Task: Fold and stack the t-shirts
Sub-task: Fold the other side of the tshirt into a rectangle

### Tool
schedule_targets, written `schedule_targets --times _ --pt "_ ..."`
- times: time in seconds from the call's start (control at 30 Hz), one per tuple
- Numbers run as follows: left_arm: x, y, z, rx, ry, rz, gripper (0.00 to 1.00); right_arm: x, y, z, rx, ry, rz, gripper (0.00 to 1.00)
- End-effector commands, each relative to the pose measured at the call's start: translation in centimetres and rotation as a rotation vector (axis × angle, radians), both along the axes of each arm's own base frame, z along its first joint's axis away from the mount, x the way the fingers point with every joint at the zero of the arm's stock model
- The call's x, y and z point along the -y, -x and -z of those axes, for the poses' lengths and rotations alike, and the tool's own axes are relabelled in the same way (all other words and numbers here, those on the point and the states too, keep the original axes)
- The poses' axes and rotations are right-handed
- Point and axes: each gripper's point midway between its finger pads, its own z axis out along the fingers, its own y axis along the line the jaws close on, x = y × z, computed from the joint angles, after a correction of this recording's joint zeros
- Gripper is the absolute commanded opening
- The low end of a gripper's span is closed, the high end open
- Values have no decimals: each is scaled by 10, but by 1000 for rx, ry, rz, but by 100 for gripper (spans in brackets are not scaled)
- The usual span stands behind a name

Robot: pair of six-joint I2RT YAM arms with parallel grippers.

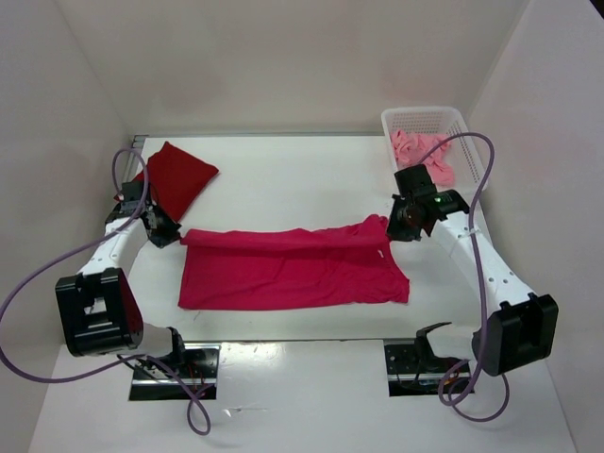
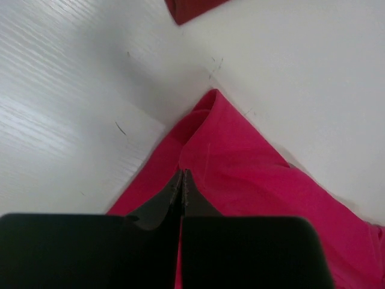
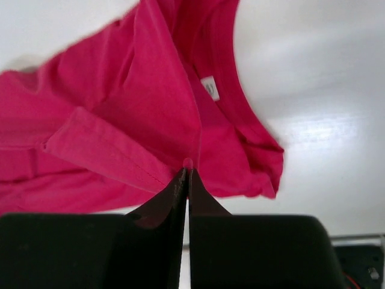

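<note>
The magenta-pink t-shirt (image 1: 293, 269) lies spread across the middle of the table, its far edge lifted into a fold. My left gripper (image 1: 173, 232) is shut on its left end (image 2: 240, 162). My right gripper (image 1: 394, 226) is shut on its right end by the collar (image 3: 150, 102); a white label (image 3: 210, 88) shows inside the neck. The dark red t-shirt (image 1: 176, 176) lies folded at the back left; a corner of it shows in the left wrist view (image 2: 189, 7). The salmon pink t-shirt (image 1: 422, 154) lies crumpled in the white mesh basket (image 1: 406, 119) at the back right.
White walls close the table in on the left, back and right. Purple cables loop from both arms. Two dark mounts (image 1: 174, 368) (image 1: 425, 363) sit at the near edge.
</note>
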Motion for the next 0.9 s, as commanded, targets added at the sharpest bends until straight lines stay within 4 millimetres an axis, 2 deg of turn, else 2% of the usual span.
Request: schedule_targets --times 0.0,0.07,0.1,0.17,0.23,0.27,0.33,0.47,0.53,0.57,0.6,0.63,0.7,0.73,0.77,0.8,0.87 --pt "11 7 -3 8 60 17 0 1 34 -6 -56 25 -12 6" --pt "14 13 2 -13 74 21 0 3 36 -7 -53 28 0 6" --pt "15 17 4 -16 74 21 5 6 38 -8 -53 34 13 7" --pt "13 24 -2 -19 63 -1 6 7 41 -8 -62 37 13 10" --pt "11 27 -21 29 43 -30 14 6 49 -11 -75 37 12 16" --pt "6 32 -28 21 20 -56 14 4 50 -14 -74 36 3 18" --pt "2 27 -54 71 -1 -63 14 5 53 -18 -57 36 8 22" --pt "8 26 -67 98 8 -54 12 5 46 -17 -54 55 -4 23" --pt "15 15 -67 146 24 -23 12 -10 37 -10 -55 17 -46 23" --pt "25 19 -53 130 45 20 12 -19 24 -5 -20 -12 -65 12" --pt "34 19 -49 140 88 42 13 -30 17 -4 -8 -41 -93 7" --pt "41 13 -47 168 96 71 13 -38 12 8 -34 -64 -99 2" --pt "58 15 -31 144 118 92 13 -60 -7 13 20 -95 -122 0" --pt "64 9 -34 171 115 115 14 -67 -12 24 2 -89 -135 0" --pt "76 9 -29 163 114 141 14 -75 -18 28 9 -98 -140 3" --pt "83 6 -28 166 124 151 15 -88 -25 30 36 -109 -168 11" --pt "96 -1 -26 179 124 182 17 -99 -32 51 2 -85 -186 26"
